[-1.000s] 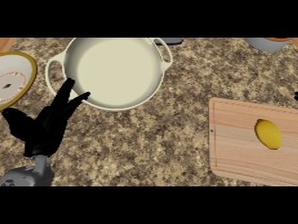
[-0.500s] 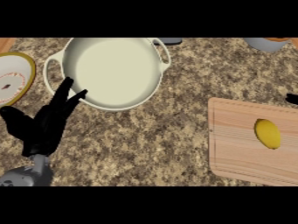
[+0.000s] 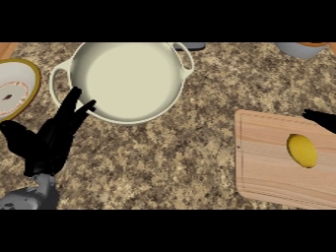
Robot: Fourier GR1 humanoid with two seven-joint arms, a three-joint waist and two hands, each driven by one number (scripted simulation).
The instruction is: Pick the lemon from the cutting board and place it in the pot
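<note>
Now I see my right hand (image 3: 330, 121) has slid in from the right edge over the cutting board (image 3: 265, 165), fingers open just beside the ungrasped lemon (image 3: 302, 150), pot (image 3: 130, 81) waiting, left hand (image 3: 50, 138) open near it.

The lemon (image 3: 302, 150) is a yellow oval lying near the middle of the pale wooden board (image 3: 268, 162), its long axis running up and down the view. The cream pot (image 3: 129, 81), round with two side handles and no lid on, stands upright well apart, up and to the left.
</note>
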